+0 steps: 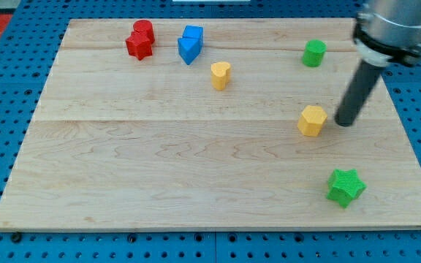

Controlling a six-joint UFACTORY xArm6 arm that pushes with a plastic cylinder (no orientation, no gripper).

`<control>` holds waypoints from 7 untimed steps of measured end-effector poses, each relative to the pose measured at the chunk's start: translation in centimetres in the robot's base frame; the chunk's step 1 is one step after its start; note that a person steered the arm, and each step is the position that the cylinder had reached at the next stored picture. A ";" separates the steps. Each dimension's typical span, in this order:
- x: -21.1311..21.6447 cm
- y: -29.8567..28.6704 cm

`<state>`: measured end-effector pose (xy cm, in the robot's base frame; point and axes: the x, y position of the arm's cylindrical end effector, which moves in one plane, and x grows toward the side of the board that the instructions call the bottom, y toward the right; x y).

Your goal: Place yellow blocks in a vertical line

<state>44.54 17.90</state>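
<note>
A yellow hexagon block (312,120) lies on the wooden board toward the view's right, at mid height. A yellow heart-shaped block (220,74) stands higher up, near the board's middle. My tip (344,122) touches down just right of the yellow hexagon, a small gap between them. The dark rod runs up and right from the tip to the arm's body at the view's top right.
A red star (139,46) and a red cylinder (144,30) sit together at the top left. Two blue blocks (189,44) stand beside them. A green cylinder (313,52) is at the top right. A green star (345,186) lies at the bottom right. The wooden board (159,168) rests on a blue pegboard.
</note>
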 end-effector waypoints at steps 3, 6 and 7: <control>-3.1 -14.2; -13.4 -13.4; -11.2 -16.8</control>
<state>33.33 1.12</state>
